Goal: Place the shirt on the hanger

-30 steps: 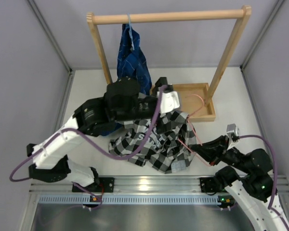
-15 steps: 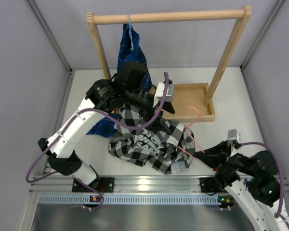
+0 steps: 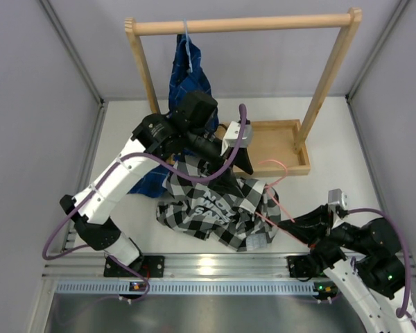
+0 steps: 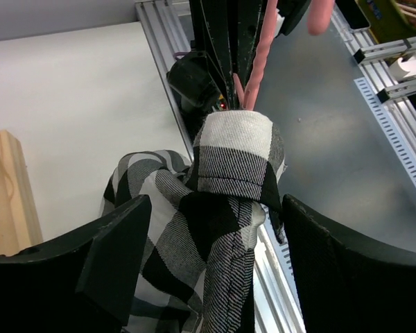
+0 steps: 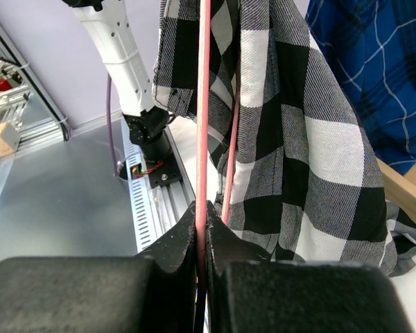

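Over the table centre in the top view, the black-and-white checked button shirt (image 3: 211, 205) lies heaped, its top raised toward the left gripper (image 3: 244, 161). The thin pink wire hanger (image 3: 272, 198) runs from the right gripper (image 3: 296, 223) up-left into the cloth. Left wrist view: fingers (image 4: 118, 243) spread wide, checked fabric between them, capping the hanger tip straight ahead. Right wrist view: fingers pinch the pink wire, shirt draped beyond, dark blue plaid shirt (image 5: 374, 76) behind. Left arm looks nearer for tugging fabric down the wire.
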`<action>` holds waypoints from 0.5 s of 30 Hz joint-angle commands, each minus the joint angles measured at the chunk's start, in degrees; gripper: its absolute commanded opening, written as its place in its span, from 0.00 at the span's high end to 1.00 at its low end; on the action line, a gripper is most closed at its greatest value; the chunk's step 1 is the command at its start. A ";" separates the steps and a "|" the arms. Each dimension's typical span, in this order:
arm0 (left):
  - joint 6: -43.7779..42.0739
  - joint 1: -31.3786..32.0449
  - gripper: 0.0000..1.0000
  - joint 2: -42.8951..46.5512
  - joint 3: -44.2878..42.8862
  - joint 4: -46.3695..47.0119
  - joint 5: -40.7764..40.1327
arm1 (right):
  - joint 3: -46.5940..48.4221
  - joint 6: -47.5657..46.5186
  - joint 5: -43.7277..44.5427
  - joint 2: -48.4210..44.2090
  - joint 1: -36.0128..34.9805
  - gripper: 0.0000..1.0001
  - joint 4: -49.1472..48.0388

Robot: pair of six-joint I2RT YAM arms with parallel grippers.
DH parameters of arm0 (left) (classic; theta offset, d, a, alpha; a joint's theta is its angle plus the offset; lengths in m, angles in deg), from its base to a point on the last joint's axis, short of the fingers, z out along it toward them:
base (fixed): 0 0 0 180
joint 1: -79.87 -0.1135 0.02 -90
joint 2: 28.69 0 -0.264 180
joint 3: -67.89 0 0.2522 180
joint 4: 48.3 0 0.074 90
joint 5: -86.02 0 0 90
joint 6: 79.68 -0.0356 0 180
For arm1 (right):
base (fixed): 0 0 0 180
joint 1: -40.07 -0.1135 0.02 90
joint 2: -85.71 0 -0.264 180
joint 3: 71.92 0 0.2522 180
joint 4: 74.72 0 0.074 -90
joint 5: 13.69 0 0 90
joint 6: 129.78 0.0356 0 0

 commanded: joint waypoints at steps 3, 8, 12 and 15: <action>-0.30 2.13 0.16 0.41 -1.40 0.15 3.67 | 3.34 -3.01 -1.40 -1.26 0.78 1.00 -4.50; -0.91 3.98 0.64 1.38 -0.09 0.23 1.20 | 4.92 -4.33 -2.10 1.37 0.78 1.00 -4.59; -0.21 4.86 0.71 0.68 0.70 0.23 -0.29 | 6.24 -5.38 -3.15 2.69 0.78 1.00 -5.12; -0.12 5.56 1.00 0.32 0.71 0.15 -1.52 | 7.64 -6.35 -3.51 3.75 0.78 1.00 -4.94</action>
